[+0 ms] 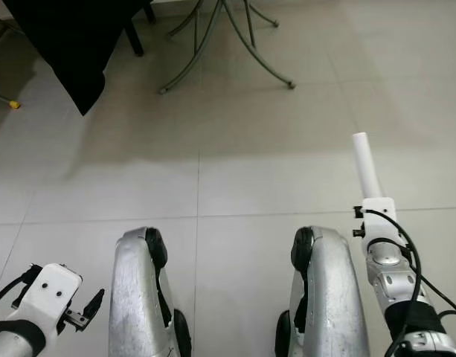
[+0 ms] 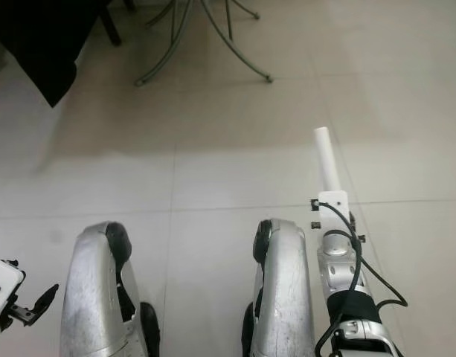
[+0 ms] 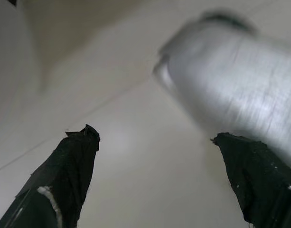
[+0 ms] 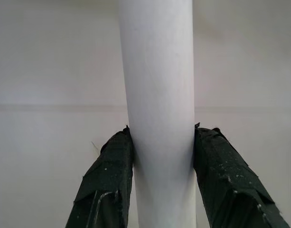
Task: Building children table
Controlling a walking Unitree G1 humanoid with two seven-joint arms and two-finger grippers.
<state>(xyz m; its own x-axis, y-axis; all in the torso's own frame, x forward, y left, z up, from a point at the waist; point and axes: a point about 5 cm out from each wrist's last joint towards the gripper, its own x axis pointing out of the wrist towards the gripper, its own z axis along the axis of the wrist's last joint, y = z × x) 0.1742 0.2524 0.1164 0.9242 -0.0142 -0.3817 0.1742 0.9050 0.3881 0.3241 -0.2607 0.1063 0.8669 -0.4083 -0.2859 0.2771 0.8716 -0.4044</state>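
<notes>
A white cylindrical table leg (image 1: 367, 165) sticks forward and up from my right gripper (image 4: 160, 135), which is shut on its lower part. In the right wrist view the two black fingers (image 4: 112, 166) press against both sides of the white leg (image 4: 159, 85). My left gripper (image 3: 157, 134) hangs low at my left side (image 1: 86, 306), open, with nothing between its fingers; beyond it lie floor tiles and my own silver thigh (image 3: 235, 90).
I look down at a pale tiled floor past my two silver legs (image 1: 142, 297). A black cloth (image 1: 71, 44) hangs at the far left, beside thin metal furniture legs (image 1: 228, 44). A small yellow tip (image 1: 14, 104) shows at the left edge.
</notes>
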